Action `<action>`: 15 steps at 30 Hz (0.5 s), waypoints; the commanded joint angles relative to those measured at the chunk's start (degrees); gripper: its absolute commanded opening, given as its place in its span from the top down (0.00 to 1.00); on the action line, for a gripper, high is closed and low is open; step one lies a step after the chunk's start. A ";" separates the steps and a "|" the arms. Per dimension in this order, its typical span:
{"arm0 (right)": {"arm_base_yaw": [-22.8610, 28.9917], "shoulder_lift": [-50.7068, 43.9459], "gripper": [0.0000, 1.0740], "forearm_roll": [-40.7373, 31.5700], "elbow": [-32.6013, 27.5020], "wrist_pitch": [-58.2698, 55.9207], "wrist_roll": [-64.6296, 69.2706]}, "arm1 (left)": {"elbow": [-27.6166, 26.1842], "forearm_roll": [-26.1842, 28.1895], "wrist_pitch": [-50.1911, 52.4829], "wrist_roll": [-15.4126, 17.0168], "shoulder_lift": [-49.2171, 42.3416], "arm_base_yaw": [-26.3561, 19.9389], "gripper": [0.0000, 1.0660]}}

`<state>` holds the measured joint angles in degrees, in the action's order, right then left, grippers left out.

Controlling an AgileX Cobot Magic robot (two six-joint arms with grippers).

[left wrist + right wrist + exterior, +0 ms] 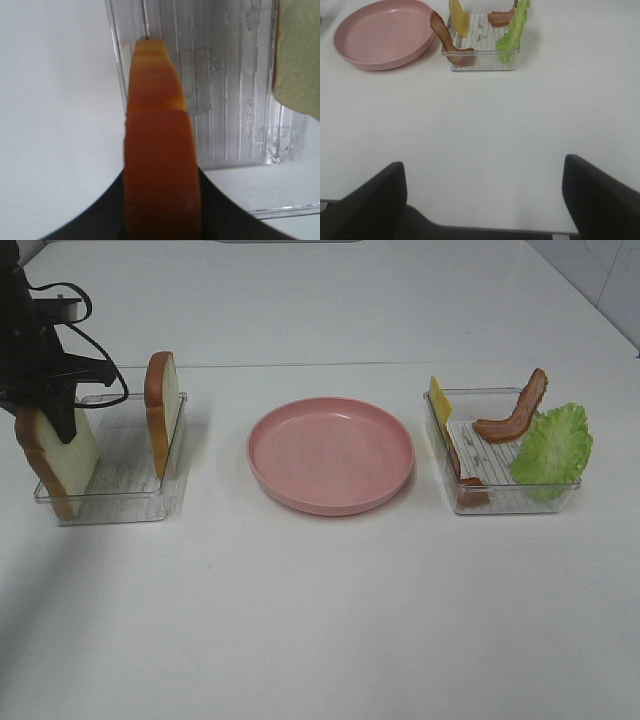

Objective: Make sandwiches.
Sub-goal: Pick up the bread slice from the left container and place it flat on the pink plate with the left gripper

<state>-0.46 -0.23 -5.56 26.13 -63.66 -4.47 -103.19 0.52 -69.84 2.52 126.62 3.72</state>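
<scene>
Bread slices on edge — lettuce, bacon, cheese well apart

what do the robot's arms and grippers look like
The left arm is matte black and angular, with thin black cables looping off it. The left gripper has black fingers with curved edges. The right gripper has two broad black fingers. No markings show.

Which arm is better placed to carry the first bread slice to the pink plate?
Left. The left tool is shut on the bread slice at the left tray's outer end, ready to lift toward the plate. The right tool is open and empty above the table, short of the fillings tray.
</scene>
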 commanded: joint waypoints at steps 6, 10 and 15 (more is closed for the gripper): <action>-0.17 -1.66 0.23 -0.29 -0.17 0.40 -0.69 | -0.17 -0.17 -5.56 1.32 -3.72 -0.06 1.00; -0.17 -1.66 0.23 -0.29 -0.17 0.40 -0.69 | -0.11 -1.26 -5.56 2.35 -8.25 -0.11 1.00; -0.17 -1.66 0.23 -0.29 -0.17 0.40 -0.69 | -0.11 -2.75 -5.50 2.64 -15.70 -0.11 1.00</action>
<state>-0.46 -0.23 -5.56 26.13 -63.66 -4.47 -103.19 -1.60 -69.90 4.47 113.90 3.67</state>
